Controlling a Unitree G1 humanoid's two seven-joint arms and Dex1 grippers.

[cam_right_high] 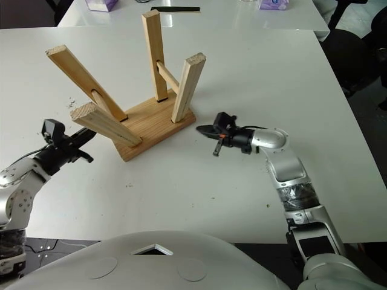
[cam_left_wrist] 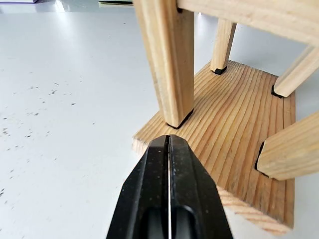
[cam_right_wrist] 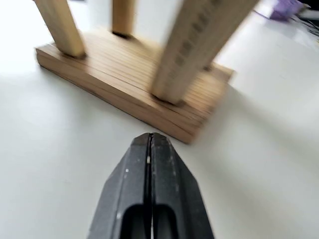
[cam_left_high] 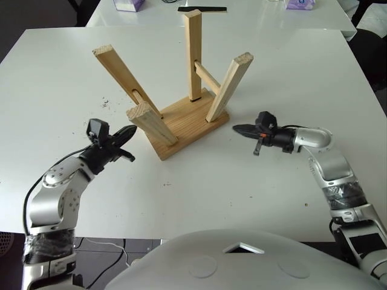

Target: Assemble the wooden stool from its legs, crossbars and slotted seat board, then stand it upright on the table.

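Flanking upturned stool (cam_left_high: pixel 183 122), jaws apparently clear.

Bright, even light falls from above on the white table (cam_left_high: pixel 290 78). The upturned stool (cam_left_high: pixel 193 54) throws only faint, soft-edged shadows, close against its seat board (cam_left_high: pixel 187 124) on the robot's side. Beyond the stool the tabletop shines with a pale glare. Both head views are sharp around the stool. The left wrist view is crisp enough to show the stool's wood grain. The right wrist view is smeared, with the stool's legs (cam_right_wrist: pixel 194 45) soft and the table beside the stool washed out to plain white.
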